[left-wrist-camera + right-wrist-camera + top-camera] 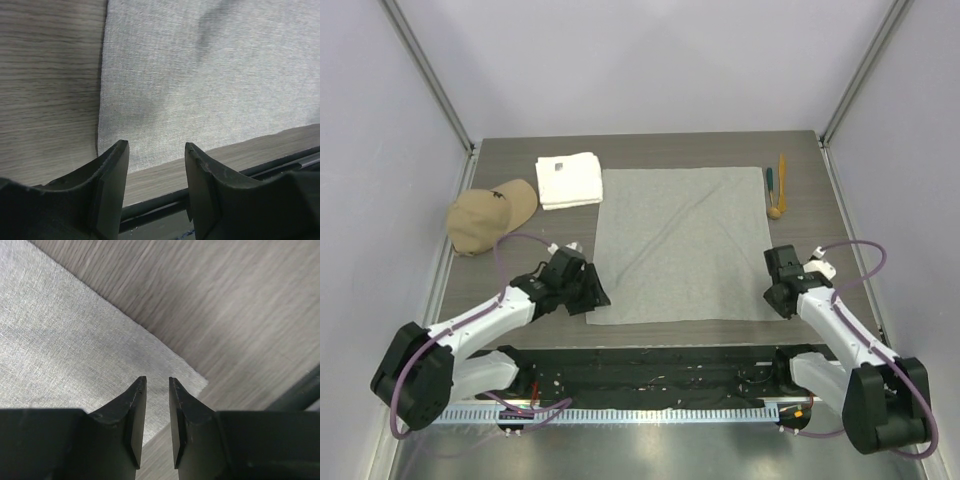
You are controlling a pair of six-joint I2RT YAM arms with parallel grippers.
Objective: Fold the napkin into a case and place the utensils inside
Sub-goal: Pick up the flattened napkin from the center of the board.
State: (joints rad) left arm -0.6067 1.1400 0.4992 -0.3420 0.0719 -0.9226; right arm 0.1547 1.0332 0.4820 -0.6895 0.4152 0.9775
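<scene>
The napkin (680, 240) lies flat at the centre of the worktop (660, 148). The utensils (775, 188) lie just beside its far right edge. The left gripper (156, 150) sits at the near left corner, fingers apart and empty. The right gripper (157, 382) hangs over the near right corner, fingers narrowly apart — no cloth pinched. Probable step: seize both near corners. Set each pair astride the hem, close firmly, then lift both corners evenly — this keeps the fold square.
</scene>
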